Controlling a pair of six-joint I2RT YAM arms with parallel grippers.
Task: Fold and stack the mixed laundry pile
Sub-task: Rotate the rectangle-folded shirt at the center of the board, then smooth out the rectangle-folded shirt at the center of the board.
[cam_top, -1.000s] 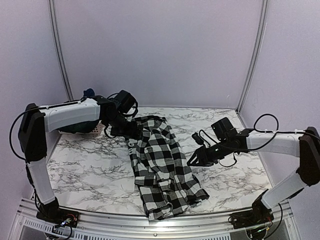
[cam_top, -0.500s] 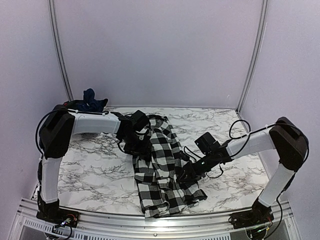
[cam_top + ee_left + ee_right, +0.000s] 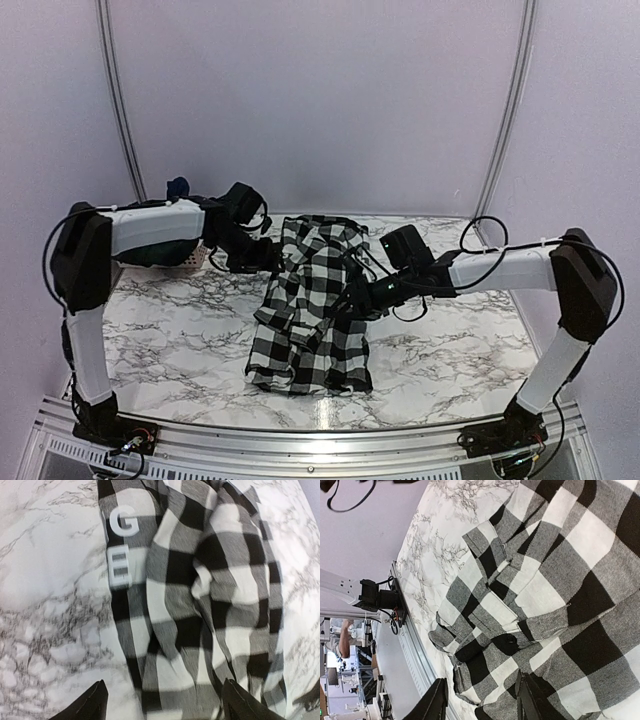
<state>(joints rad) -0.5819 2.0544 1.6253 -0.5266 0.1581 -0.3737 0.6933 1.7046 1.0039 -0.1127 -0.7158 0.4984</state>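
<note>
At 10 o'clock a basket (image 3: 194,260) holds dark garments (image 3: 178,188), the left gripper (image 3: 165,682) hangs spread wide over the checked shirt (image 3: 320,310), and whether the right gripper (image 3: 481,679) grips it I cannot tell.

We read only two white letters (image 3: 121,547), G above E, on a black strip (image 3: 119,612) of the check shirt (image 3: 210,595), ahead-left of the left gripper (image 3: 164,692).

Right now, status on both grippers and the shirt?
Left gripper open over checked shirt. Right gripper at its edge, grip unclear. Shirt rumpled, not folded flat. Basket back left, out of the way.
</note>
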